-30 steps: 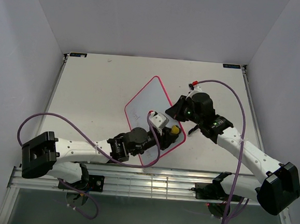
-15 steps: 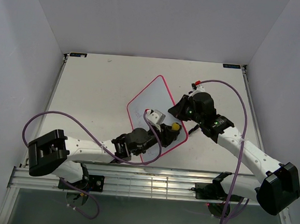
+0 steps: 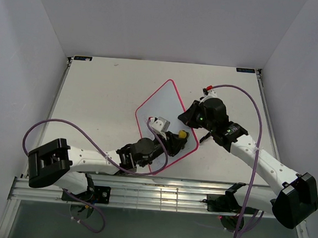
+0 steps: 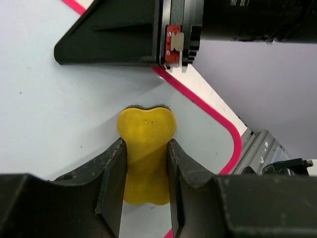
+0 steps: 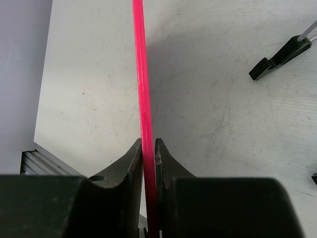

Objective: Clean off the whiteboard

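Yellow eraser [image 4: 146, 130] clamped in left gripper [image 4: 145, 148], pressed on whiteboard [image 3: 161, 104] held diagonally above the table [image 3: 95, 92] | right gripper [image 5: 148, 151] pinched onto its pink frame [image 5: 139, 74], right edge | risk: thin-edge pinch may slip under wiping force, letting the board fall

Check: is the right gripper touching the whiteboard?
Touching. The right wrist view shows the right gripper clamping the whiteboard by its pink frame, no gap.

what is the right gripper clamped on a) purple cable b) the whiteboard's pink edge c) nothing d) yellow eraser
b: in the right wrist view the right gripper is shut on the pink edge of the whiteboard; the yellow eraser sits in the left gripper.
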Action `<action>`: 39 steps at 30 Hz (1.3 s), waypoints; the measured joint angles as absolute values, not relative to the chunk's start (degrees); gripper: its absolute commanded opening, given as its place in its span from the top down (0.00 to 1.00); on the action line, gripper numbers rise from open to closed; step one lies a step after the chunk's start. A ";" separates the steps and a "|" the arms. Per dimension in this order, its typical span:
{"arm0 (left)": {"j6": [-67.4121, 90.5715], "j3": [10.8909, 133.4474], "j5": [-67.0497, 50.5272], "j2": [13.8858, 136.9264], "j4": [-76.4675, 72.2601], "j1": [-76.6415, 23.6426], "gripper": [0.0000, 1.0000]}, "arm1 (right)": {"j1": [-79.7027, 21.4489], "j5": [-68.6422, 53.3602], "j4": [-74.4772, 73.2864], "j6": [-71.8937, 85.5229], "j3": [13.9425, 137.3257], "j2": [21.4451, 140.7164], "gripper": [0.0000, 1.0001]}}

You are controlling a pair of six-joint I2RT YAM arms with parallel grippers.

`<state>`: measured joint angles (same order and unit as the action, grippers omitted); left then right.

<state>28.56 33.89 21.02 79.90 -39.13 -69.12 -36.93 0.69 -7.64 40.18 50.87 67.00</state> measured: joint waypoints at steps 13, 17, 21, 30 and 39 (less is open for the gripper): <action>25.02 35.03 26.02 78.52 -33.65 -76.86 1.00 | -37.17 -0.49 -8.86 39.38 52.01 67.09 0.92; 22.50 36.60 25.54 78.52 -31.62 -77.10 1.00 | -37.17 -1.34 -8.45 38.76 52.01 67.09 0.92; 19.81 38.00 24.10 78.35 -29.69 -76.97 1.00 | -37.17 -2.00 -8.01 38.35 52.07 67.09 0.92; 20.08 35.55 16.56 76.01 -29.82 -72.01 1.00 | -37.17 -1.85 -7.77 39.05 52.07 67.11 0.92; 28.71 27.24 14.13 77.45 -39.68 -64.88 1.00 | -36.93 1.02 -8.49 38.96 52.07 67.11 0.92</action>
